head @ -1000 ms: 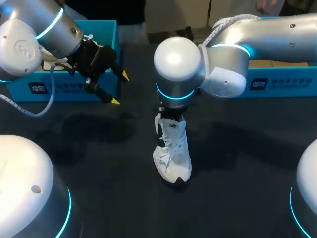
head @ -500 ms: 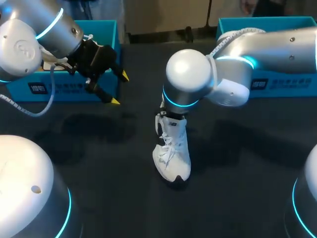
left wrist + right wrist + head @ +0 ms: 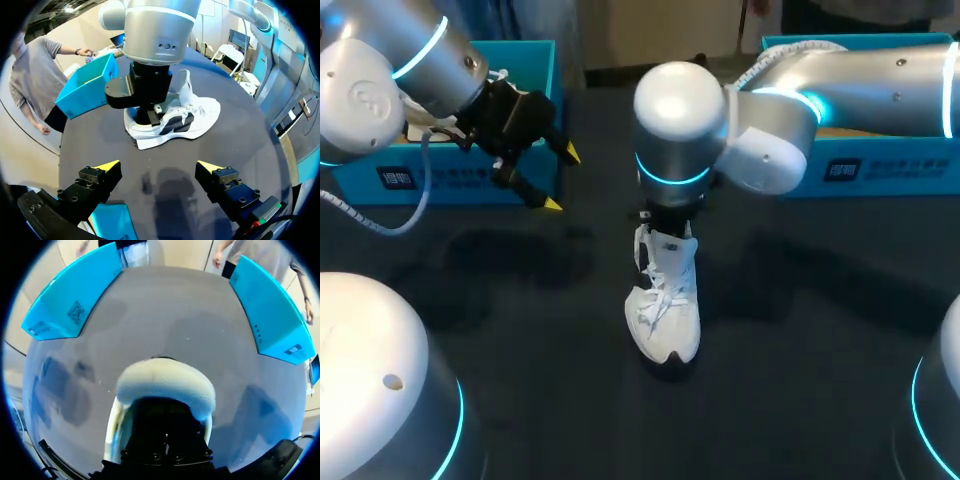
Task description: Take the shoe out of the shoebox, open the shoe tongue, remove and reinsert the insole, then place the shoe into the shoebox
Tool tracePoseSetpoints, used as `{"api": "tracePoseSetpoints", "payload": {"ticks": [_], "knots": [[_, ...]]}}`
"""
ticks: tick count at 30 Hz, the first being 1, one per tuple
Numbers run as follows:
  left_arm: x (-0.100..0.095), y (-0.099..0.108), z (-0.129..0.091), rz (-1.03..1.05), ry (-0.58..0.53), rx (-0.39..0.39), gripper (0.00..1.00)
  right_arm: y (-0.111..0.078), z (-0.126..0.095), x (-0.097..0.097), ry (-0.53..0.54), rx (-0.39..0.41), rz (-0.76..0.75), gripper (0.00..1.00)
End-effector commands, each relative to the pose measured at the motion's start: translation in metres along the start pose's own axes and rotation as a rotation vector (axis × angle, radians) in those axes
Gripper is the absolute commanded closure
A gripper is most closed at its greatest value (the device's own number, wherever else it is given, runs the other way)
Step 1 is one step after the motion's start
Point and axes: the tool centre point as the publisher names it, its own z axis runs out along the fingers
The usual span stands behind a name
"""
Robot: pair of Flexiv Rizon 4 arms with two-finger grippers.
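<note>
Yellow-tipped left fingers (image 3: pixel 552 204) hang spread and empty before the left shoebox (image 3: pixel 450 175), unmoved. The white shoe (image 3: pixel 665 310) stands on the tabletop (image 3: pixel 520 300), nudged slightly leftward. The right arm (image 3: pixel 680 130) has swung back over it, probably working the insole; its fingers are hidden, so I cannot tell their grip.

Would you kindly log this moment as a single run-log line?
shoe on its sole on table | right gripper in shoe's opening, grip hidden | left gripper open, empty, near left shoebox

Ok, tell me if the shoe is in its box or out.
Out. The white shoe stands on the black table, apart from the left blue box and the right blue box.
</note>
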Motion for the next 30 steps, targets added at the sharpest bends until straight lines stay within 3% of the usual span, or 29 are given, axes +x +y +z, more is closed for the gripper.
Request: {"api": "tracePoseSetpoints", "payload": {"ticks": [1, 8, 15, 24, 30], "knots": [[0.001, 0.000, 0.000, 0.001, -0.001, -0.002, 0.00, -0.002, -0.019, 0.003, -0.023, 0.015, 0.000, 1.00], [0.001, 0.000, 0.000, 0.001, -0.001, -0.002, 0.00, -0.012, -0.035, 0.015, -0.037, 0.088, -0.014, 1.00], [0.001, 0.000, 0.000, 0.001, -0.001, -0.002, 0.00, -0.023, -0.046, 0.013, -0.045, 0.134, 0.025, 1.00], [0.001, 0.000, 0.000, 0.001, -0.001, -0.002, 0.00, -0.032, -0.068, 0.012, -0.049, 0.263, 0.061, 1.00], [0.001, 0.000, 0.000, 0.001, -0.001, -0.002, 0.00, -0.040, -0.071, 0.013, -0.036, 0.288, 0.062, 1.00]]}}
